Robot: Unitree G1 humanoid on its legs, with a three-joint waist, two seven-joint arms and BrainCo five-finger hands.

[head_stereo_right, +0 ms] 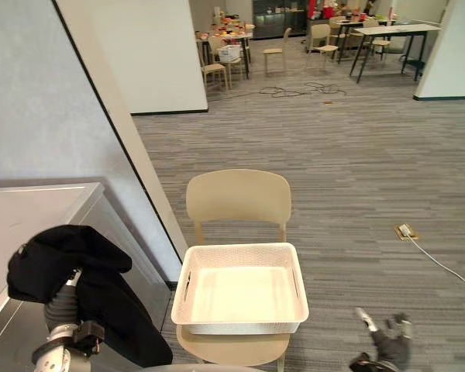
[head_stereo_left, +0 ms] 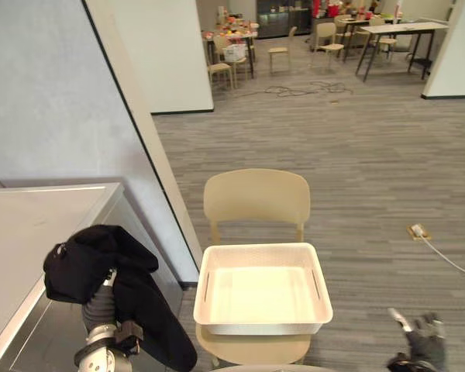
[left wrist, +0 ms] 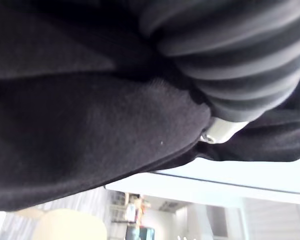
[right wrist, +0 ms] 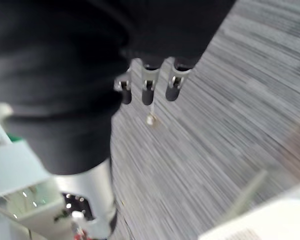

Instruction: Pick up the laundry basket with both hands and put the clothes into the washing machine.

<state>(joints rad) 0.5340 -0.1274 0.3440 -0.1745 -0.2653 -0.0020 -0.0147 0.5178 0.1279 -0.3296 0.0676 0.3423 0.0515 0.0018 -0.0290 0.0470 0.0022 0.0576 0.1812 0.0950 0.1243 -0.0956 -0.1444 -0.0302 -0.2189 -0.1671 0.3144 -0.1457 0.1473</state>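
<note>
Draping the raised left robot hand (head_stereo_left: 101,301), a black garment (head_stereo_left: 93,260) hides its fingers; the hand is holding it, but whether it is closed cannot be told. The white laundry basket (head_stereo_left: 263,324) sits empty on a beige chair (head_stereo_left: 256,195). The right robot hand (head_stereo_left: 422,332) hangs loosely spread, holding nothing.

I see a beige chair (head_stereo_left: 256,198) on the grey carpet floor (head_stereo_left: 356,170), white laundry basket (head_stereo_left: 262,293) sitting on its seat. Floor socket (head_stereo_left: 418,231) lies to the right.

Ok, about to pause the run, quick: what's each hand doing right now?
Left hand: under the black garment draped over it and holding it, but buried, so whether it is closed cannot be told.
Right hand: open, fingers relaxed, holding nothing.
</note>
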